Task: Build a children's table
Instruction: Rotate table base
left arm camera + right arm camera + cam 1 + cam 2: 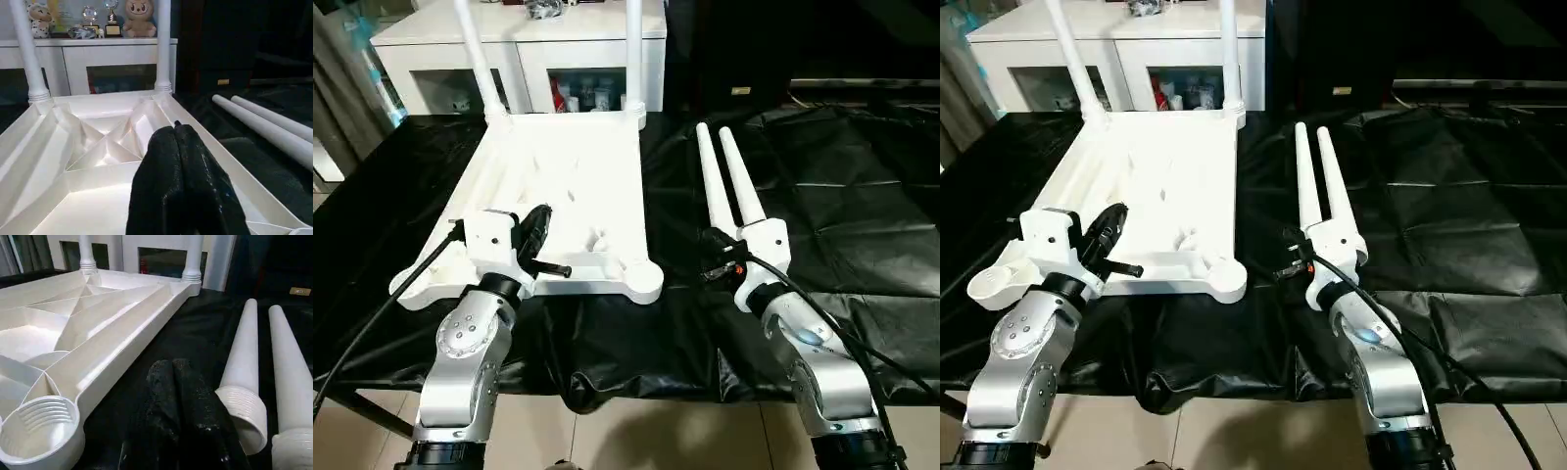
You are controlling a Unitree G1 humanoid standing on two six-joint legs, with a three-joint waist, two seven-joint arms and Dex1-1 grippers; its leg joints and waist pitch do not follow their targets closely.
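The children's table lies upside down on a black sheet: the white tabletop (573,181) shows its ribbed underside (105,147). Two white legs (475,59) (633,49) stand upright in its far corner sockets. The near sockets (646,282) (39,426) are open. Two loose legs (717,181) (288,382) lie side by side on the sheet to the right, flared ends toward me. My left gripper (540,220) (175,129) hovers shut over the tabletop's near end, holding nothing. My right gripper (715,250) (171,364) is shut and empty, low over the sheet between the near right socket and the loose legs' flared ends.
A white cabinet (587,54) with glass fronts stands right behind the tabletop, with trophies and a plush figure (139,19) on top. The black sheet (842,206) spreads wide to the right. Its front edge hangs over pale floor tiles (636,431) just before my forearms.
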